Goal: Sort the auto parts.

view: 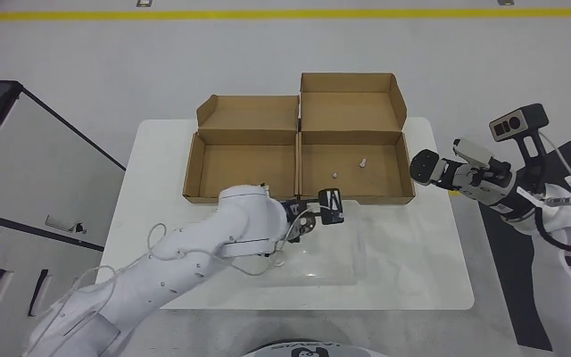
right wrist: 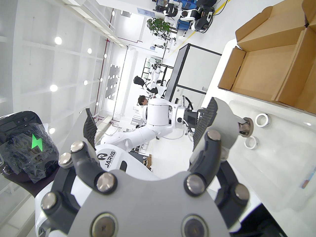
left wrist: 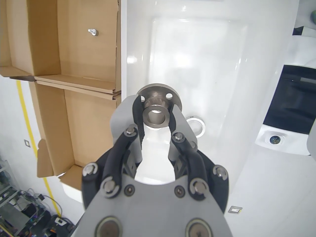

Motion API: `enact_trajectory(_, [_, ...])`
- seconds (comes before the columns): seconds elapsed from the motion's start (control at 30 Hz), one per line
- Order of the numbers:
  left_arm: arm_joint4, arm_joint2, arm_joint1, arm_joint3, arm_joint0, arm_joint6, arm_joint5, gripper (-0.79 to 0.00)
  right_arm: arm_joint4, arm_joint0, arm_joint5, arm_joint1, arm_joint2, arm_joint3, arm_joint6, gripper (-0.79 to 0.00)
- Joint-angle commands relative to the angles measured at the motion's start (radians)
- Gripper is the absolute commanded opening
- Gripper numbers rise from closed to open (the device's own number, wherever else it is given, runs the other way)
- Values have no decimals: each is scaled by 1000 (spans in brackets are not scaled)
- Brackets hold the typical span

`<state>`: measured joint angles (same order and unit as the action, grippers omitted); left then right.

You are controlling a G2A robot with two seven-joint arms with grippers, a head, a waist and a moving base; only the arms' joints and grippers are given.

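While left claw (left wrist: 155, 114) grips flanged metal hub (left wrist: 159, 90) | glossy tray (left wrist: 197, 38) beneath

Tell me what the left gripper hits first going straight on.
Carrying its clamped flanged part, the left gripper would probably meet the white tray's floor; a white ring lies just beside that line. Depth is unclear.

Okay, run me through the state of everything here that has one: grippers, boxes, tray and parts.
left gripper: fingers shut on the flanged part
right gripper: fingers open, holding nothing
flanged part: gripped by its collar, over the white tray
left box: lid open
right box: lid open, two bolts lying inside
white tray: two white rings lying inside
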<state>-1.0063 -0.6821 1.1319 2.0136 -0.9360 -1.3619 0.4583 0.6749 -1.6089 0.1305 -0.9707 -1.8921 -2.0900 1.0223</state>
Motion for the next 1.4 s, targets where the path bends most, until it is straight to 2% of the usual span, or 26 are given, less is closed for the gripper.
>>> enact_trajectory(0.0, [12,-32,-11,20,-22,21,13,-785,0,0,0,0,0,0,0,0])
enact_trajectory(0.17, [54,-131,-39,47,-80,84,61,-785,0,0,0,0,0,0,0,0])
enact_trajectory(0.33, [106,-249,-66,65,-151,196,117,-785,0,0,0,0,0,0,0,0])
enact_trajectory(0.63, [225,-494,-109,73,-310,516,269,-785,0,0,0,0,0,0,0,0])
enact_trajectory(0.8, [267,-600,-122,67,-392,697,365,-785,0,0,0,0,0,0,0,0])
enact_trajectory(1.13, [295,-739,-130,37,-502,1041,552,-785,0,0,0,0,0,0,0,0])
enact_trajectory(1.37, [263,-766,-135,71,-536,1257,554,-785,0,0,0,0,0,0,0,0])
